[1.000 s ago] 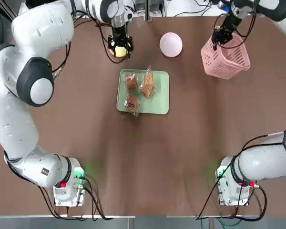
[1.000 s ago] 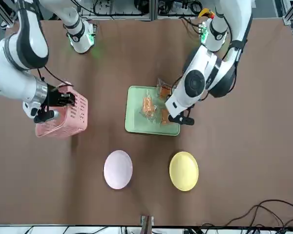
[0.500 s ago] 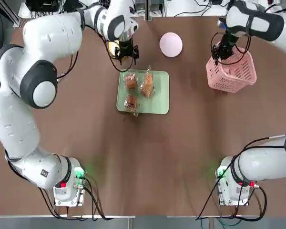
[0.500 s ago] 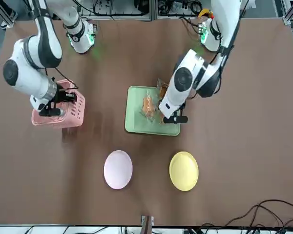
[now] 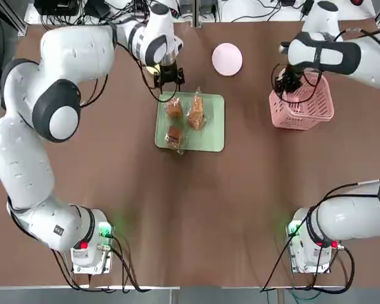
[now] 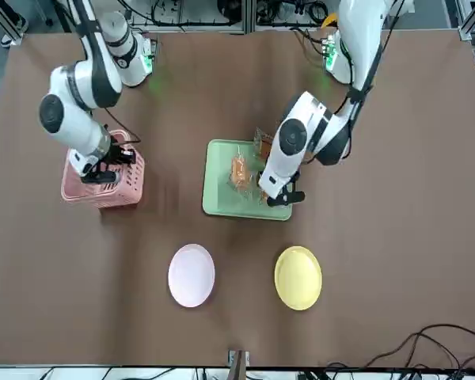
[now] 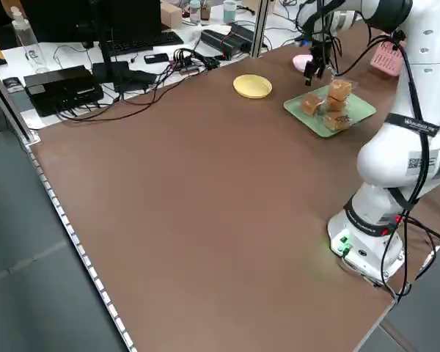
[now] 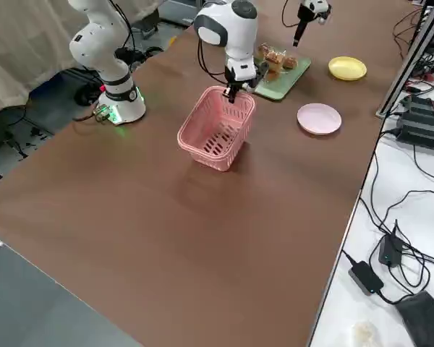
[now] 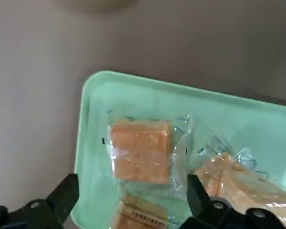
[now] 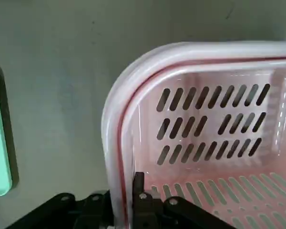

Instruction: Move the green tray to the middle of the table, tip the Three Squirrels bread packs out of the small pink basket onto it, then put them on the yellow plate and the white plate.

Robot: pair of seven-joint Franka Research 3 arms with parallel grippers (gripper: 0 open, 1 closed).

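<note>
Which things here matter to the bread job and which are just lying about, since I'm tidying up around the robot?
For the job:
- green tray
- bread packs
- pink basket
- yellow plate
- white plate

Just lying about:
- pump bottle
- keyboard
- cardboard box

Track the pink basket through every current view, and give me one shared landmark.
Top: pink basket, upper right.
Front: upper left.
Left side: top right, partly behind the left arm.
Right side: upper middle.
Left wrist: not in it.
Right wrist: lower right.
Landmark: green tray, in all six.
</note>
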